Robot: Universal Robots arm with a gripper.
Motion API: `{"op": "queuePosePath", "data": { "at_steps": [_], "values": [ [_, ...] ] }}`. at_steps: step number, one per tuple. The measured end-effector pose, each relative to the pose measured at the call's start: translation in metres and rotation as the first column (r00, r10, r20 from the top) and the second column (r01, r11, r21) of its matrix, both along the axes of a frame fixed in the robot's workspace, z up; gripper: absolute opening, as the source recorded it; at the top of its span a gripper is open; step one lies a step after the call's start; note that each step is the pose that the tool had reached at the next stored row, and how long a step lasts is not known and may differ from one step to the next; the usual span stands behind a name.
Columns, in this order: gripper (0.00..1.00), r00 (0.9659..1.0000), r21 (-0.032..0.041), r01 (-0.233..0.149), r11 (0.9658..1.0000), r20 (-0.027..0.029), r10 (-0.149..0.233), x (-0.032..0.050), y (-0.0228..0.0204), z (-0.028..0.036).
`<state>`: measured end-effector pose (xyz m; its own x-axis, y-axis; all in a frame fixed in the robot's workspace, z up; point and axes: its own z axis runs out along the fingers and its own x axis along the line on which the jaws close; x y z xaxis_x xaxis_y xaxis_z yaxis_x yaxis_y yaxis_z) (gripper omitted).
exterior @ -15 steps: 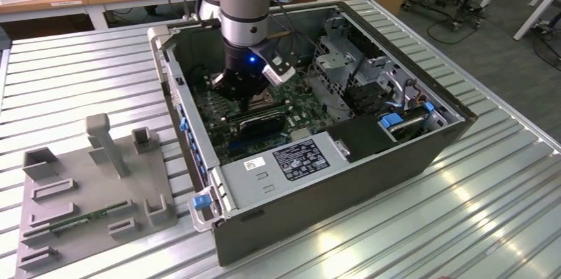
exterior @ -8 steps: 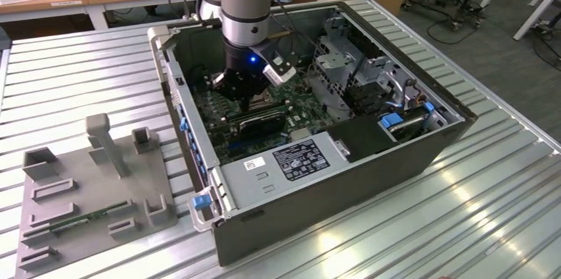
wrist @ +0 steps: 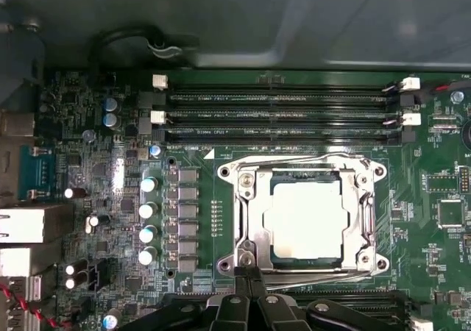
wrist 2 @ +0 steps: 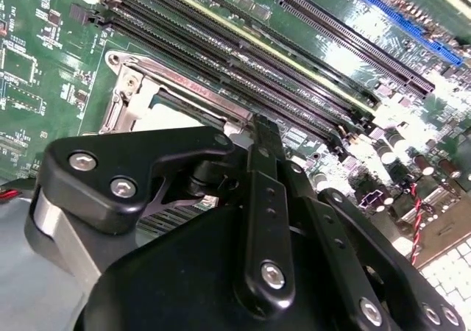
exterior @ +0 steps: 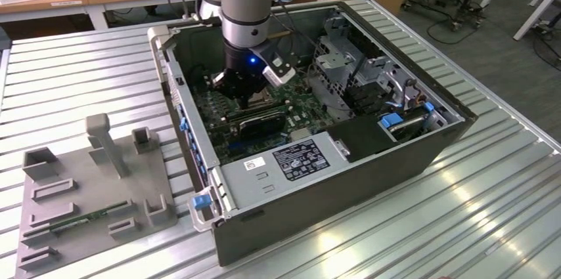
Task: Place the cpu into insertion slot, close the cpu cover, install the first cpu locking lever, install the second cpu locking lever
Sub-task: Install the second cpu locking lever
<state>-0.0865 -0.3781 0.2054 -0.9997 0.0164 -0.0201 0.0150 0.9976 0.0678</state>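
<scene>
The pale square cpu (wrist: 305, 217) lies flat in the insertion slot (wrist: 374, 175) on the green board. Over it lies the silvery cpu cover (wrist: 254, 213), shut, with the chip showing through its window. Thin lever rods (wrist: 309, 158) run along two opposite edges of the socket. My gripper (wrist: 248, 273) is shut, its black fingertips pressed together at a corner of the socket, right by a lever end. In the second wrist view my gripper (wrist 2: 265, 129) reaches to the socket's metal frame (wrist 2: 136, 99). In the exterior view my gripper (exterior: 244, 95) is low inside the computer case (exterior: 351, 180).
Long memory slots (wrist: 280, 114) run beside the socket, and a row of capacitors (wrist: 147, 221) stands on another side. The case walls and a power supply (exterior: 290, 161) close in around the arm. A grey fixture (exterior: 88, 187) sits on the table at the exterior view's left.
</scene>
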Motion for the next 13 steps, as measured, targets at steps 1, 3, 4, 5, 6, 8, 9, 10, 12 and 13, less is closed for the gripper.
{"op": "queuePosePath", "data": {
  "at_steps": [1, 3, 4, 5, 6, 8, 9, 10, 12, 13],
  "values": [
    [0.11, 1.0000, 0.0006, 0.000, 1.0000, 0.0007, 0.000, -0.0003, 0.0000, -0.0002],
    [0.11, 1.0000, 0.0013, 0.000, 1.0000, 0.0019, 0.000, -0.0011, -0.0001, -0.0006],
    [0.11, 1.0000, 0.0017, 0.000, 1.0000, 0.0028, 0.000, -0.0016, -0.0001, -0.0009],
    [0.11, 1.0000, 0.0021, 0.000, 1.0000, 0.0038, 0.000, -0.0021, -0.0002, -0.0013],
    [0.11, 1.0000, 0.0025, 0.000, 1.0000, 0.0048, 0.000, -0.0027, -0.0002, -0.0017],
    [0.11, 1.0000, 0.0034, 0.000, 1.0000, 0.0070, 0.000, -0.0036, -0.0003, -0.0025],
    [0.11, 1.0000, 0.0038, 0.000, 1.0000, 0.0078, 0.000, -0.0039, -0.0004, -0.0029],
    [0.11, 1.0000, 0.0041, 0.000, 1.0000, 0.0087, 0.000, -0.0040, -0.0005, -0.0033],
    [0.11, 0.9999, 0.0051, 0.000, 1.0000, 0.0106, 0.000, -0.0044, -0.0006, -0.0042],
    [0.11, 0.9999, 0.0058, 0.000, 1.0000, 0.0117, 0.000, -0.0045, -0.0007, -0.0047]
  ]
}}
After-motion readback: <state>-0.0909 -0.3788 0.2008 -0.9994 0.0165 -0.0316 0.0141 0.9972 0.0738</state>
